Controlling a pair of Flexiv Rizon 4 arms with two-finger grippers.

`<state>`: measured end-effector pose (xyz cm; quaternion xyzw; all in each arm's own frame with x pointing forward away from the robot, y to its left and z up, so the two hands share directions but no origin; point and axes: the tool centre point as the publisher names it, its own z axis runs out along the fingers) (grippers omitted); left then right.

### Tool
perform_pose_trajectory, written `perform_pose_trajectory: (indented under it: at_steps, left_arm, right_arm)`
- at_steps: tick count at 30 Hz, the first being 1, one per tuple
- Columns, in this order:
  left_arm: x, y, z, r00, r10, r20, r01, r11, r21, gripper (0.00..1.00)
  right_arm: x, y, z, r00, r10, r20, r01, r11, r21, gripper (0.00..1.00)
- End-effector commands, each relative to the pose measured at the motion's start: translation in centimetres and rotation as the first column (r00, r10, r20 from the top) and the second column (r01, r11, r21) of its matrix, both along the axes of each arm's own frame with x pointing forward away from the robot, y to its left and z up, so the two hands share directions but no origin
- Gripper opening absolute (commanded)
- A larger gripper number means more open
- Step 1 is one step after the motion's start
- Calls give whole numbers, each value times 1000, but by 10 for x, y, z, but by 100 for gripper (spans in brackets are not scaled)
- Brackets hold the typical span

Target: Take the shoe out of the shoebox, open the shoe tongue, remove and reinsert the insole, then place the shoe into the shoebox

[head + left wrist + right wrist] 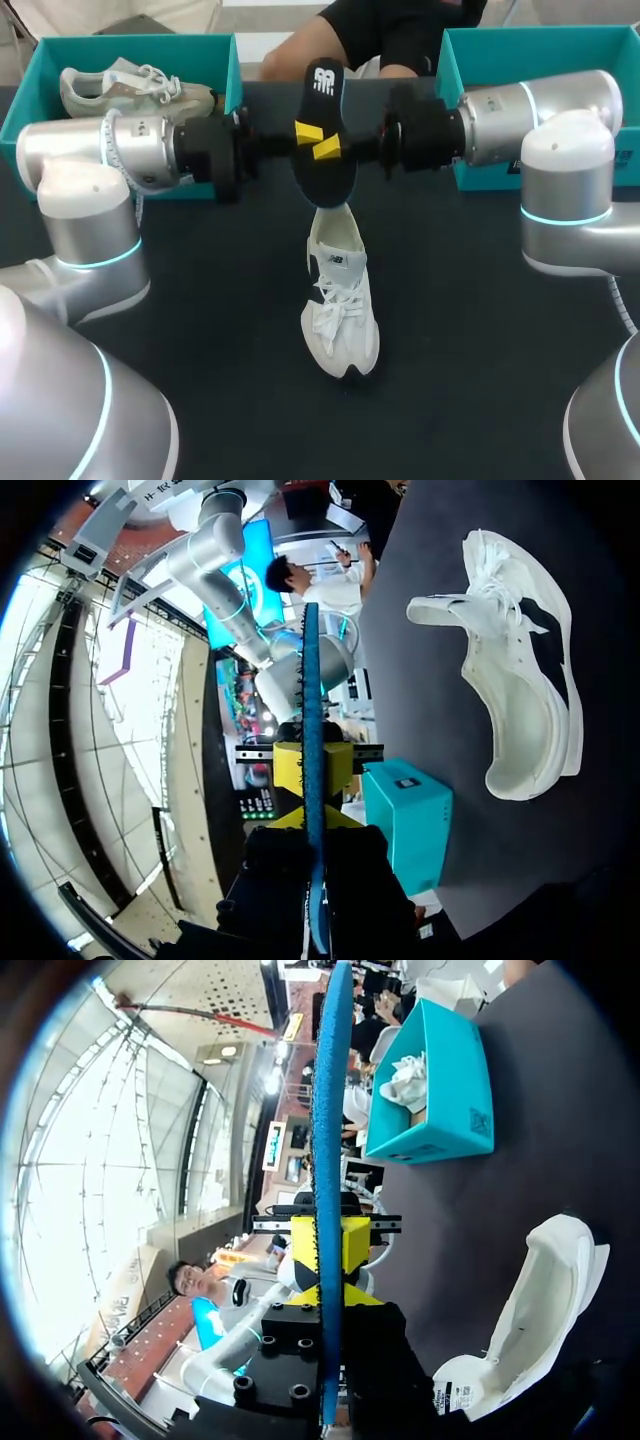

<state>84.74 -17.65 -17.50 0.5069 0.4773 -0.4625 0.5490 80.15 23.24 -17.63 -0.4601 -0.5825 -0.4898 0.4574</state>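
left end effector (314, 818) and right end effector (328, 1295) both pinch black logo-printed insole (324, 92) above white shoe (340, 310).

Even overhead light; glare on the left arm (70, 150), shoe (340, 315) bright against dark table (470, 340).

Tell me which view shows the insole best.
Head view. The insole turns its broad dark face to the camera, so its outline shows from heel to toe, hanging above the white shoe. Both wrist views catch it only edge-on, as a thin blue strip.
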Motion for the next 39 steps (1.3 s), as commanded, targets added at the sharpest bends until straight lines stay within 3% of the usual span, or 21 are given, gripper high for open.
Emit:
perform_pose_trajectory:
  at_steps: [1,4,10,16,20,34,36,37,39]
  left_arm:
    - [-6,6,3,999,-7,-35,8,1000,21,100]
    - [-8,18,4,997,6,-77,-2,999,51,100]
    - [-6,54,1,935,93,-342,-72,995,74,100]
    - [-10,75,-16,804,115,-584,-68,993,102,100]
    - [-9,79,-23,778,142,-612,-81,989,127,100]
    - [-9,79,-23,778,142,-612,-81,989,127,100]
    - [-12,79,-30,716,157,-680,-67,985,157,100]
    - [-13,80,-35,669,176,-722,-66,982,179,100]
    - [-14,80,-42,612,191,-768,-65,979,192,100]
  right_arm:
    - [1,5,-1,1000,-3,9,3,1000,1,0]
    - [2,5,-4,999,-15,38,14,1000,11,0]
    - [5,1,-14,989,-59,136,55,998,31,0]
    - [10,1,-12,943,-45,330,30,998,48,0]
    - [12,1,-9,900,-57,433,23,996,83,0]
    - [13,0,-7,885,-87,457,51,994,92,0]
    - [13,0,-7,885,-87,457,51,994,92,0]
    - [16,-2,-10,861,-116,494,68,991,114,0]
    - [21,-6,-15,850,-105,517,78,994,73,0]
